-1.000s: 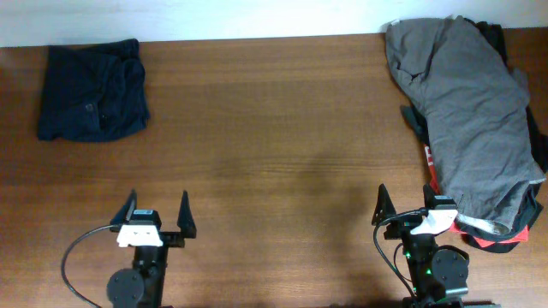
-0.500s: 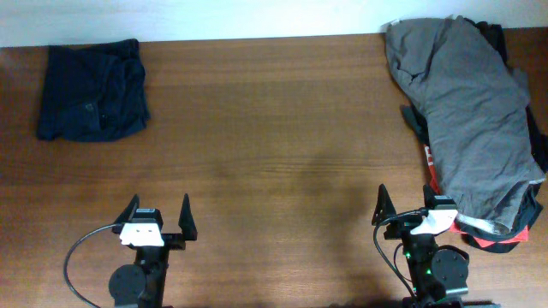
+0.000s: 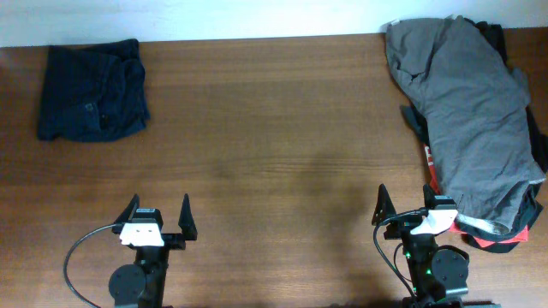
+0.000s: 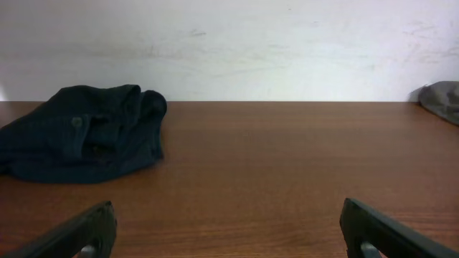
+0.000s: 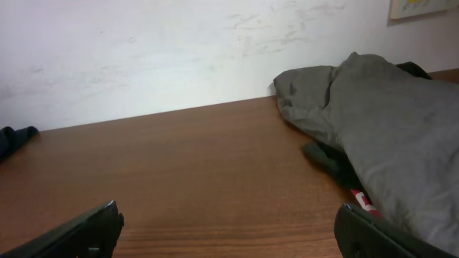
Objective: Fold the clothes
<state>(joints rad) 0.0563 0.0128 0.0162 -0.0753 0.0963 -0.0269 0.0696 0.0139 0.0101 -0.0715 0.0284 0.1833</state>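
The dark navy-blue shorts point(image 3: 92, 91) lie folded into a compact bundle at the table's far left corner; they also show in the left wrist view point(image 4: 82, 132) at left, and a sliver of them shows in the right wrist view point(image 5: 13, 138). My left gripper point(image 3: 158, 216) is open and empty near the front edge, well short of the shorts; its fingers frame the left wrist view point(image 4: 229, 229). My right gripper point(image 3: 413, 208) is open and empty at the front right point(image 5: 229, 229).
A grey garment point(image 3: 467, 111) lies heaped at the far right over a red-and-black item point(image 3: 488, 239), right beside my right gripper; both show in the right wrist view point(image 5: 387, 129). A white wall runs along the table's back edge.
The left arm has stayed practically in place. The shorts, the heap and the right arm have not moved.
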